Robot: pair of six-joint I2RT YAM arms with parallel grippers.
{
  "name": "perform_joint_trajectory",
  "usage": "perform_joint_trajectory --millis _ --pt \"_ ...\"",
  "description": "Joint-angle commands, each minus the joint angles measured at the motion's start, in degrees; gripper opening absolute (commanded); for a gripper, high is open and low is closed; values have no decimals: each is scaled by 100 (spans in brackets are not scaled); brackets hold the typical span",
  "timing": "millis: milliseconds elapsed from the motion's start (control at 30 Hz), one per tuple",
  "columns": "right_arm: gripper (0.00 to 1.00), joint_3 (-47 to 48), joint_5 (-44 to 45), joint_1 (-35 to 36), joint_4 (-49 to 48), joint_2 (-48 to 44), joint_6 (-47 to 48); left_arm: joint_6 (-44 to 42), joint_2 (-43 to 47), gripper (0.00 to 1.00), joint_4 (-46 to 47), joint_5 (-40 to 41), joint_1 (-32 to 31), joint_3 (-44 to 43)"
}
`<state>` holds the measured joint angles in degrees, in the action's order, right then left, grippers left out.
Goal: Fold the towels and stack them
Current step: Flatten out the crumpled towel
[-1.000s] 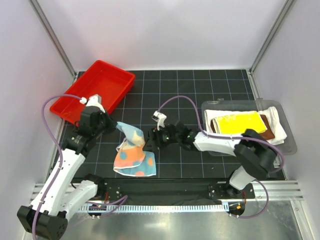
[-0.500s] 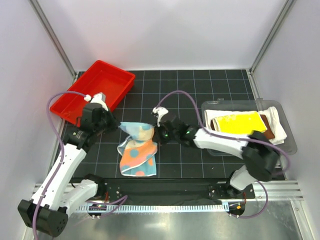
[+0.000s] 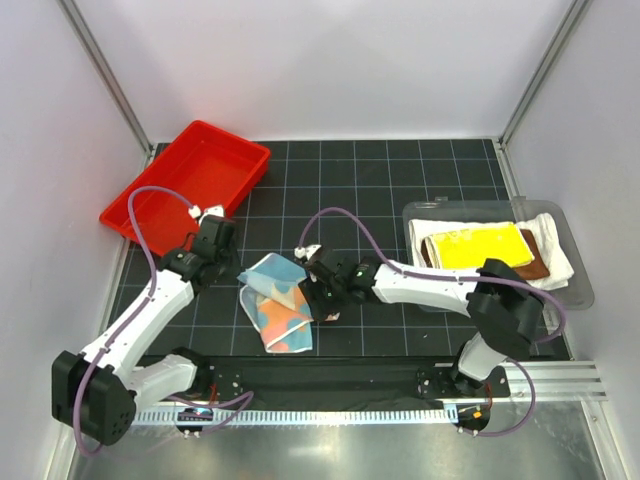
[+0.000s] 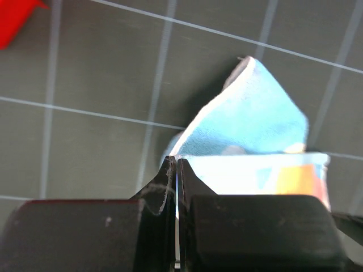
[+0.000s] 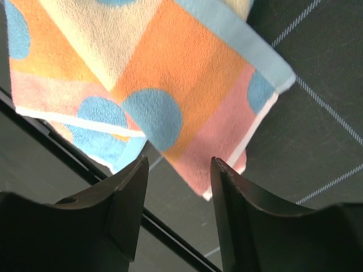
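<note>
Our left gripper (image 4: 174, 165) is clenched on a corner of the light-blue towel (image 3: 282, 308), crumpled at the near middle of the counter (image 3: 400, 180); our right gripper (image 5: 176, 170) hangs parted beside it, empty.

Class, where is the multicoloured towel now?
In the top view, the multicoloured towel sits centre-left on the mat, between the left gripper and right gripper.

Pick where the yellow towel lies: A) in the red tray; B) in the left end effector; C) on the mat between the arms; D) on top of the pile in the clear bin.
D: the yellow towel lies on the brown towel and the white towel inside the clear bin.
</note>
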<state>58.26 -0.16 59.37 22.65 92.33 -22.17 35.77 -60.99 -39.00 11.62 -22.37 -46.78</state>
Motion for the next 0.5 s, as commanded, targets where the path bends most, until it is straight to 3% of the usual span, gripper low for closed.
perform_joint_trajectory --millis 0,133,167,267,467 --pt "55 273 -282 -162 -166 -435 -15 -246 -140 0 -186 780 22 -190" --pt "61 292 -983 -882 -427 -655 143 -290 -501 0 -274 799 31 -279" --pt "63 135 -1551 -1275 -585 -673 274 -290 -562 0 -266 755 31 -279" --pt "61 53 -2030 -1813 -1043 -410 616 -255 -695 0 -204 719 40 -252" --pt "58 431 -2883 -1938 -1280 653 1232 -237 -721 0 -81 588 40 -270"
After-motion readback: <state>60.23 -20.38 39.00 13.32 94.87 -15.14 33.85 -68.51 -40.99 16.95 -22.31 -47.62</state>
